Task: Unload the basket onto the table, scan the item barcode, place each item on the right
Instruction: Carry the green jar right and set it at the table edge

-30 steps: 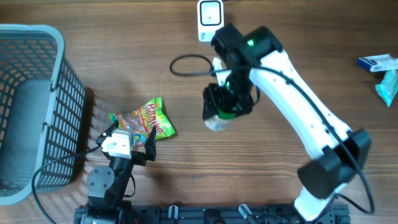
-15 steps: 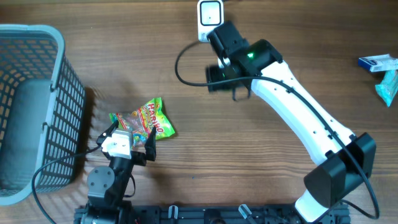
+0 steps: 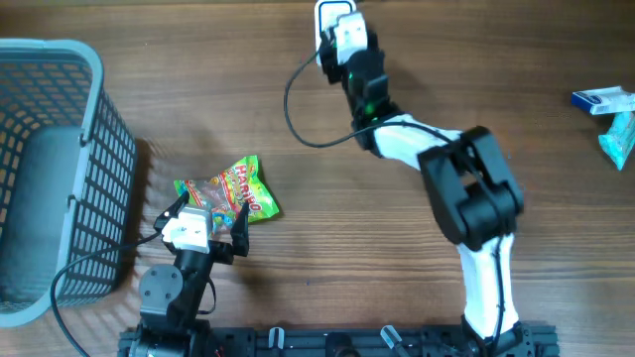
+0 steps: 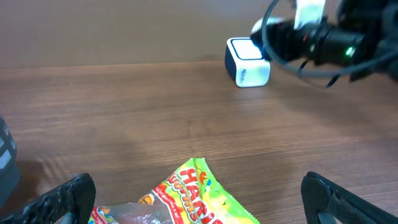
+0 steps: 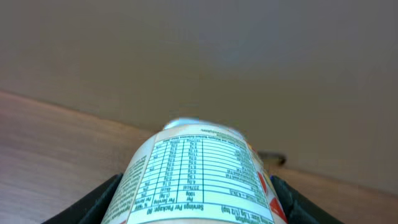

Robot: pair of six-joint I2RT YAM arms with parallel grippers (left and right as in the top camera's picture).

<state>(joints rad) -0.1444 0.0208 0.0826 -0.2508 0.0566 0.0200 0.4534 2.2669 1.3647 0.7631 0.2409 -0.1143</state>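
Note:
The item (image 5: 199,174) is a round container with a white nutrition label, and my right gripper (image 5: 196,202) is shut on it, one black finger (image 5: 102,202) on each side. In the overhead view the right gripper (image 3: 344,40) reaches to the far table edge, right at the white scanner box (image 3: 334,18); the item itself is hidden there. The left wrist view shows the scanner (image 4: 247,62) with the right arm (image 4: 323,40) beside it. My left gripper (image 3: 210,210) stands open over a green Haribo bag (image 3: 238,188), touching nothing.
A grey mesh basket (image 3: 60,149) fills the left side. A blue-and-white box (image 3: 603,99) and a teal packet (image 3: 619,139) lie at the right edge. A black cable (image 3: 298,109) loops beside the scanner. The Haribo bag (image 4: 193,193) lies on the table below the left fingers.
The right arm has swung from the middle of the table up to the scanner at the far edge, carrying the item. The left arm has not moved.

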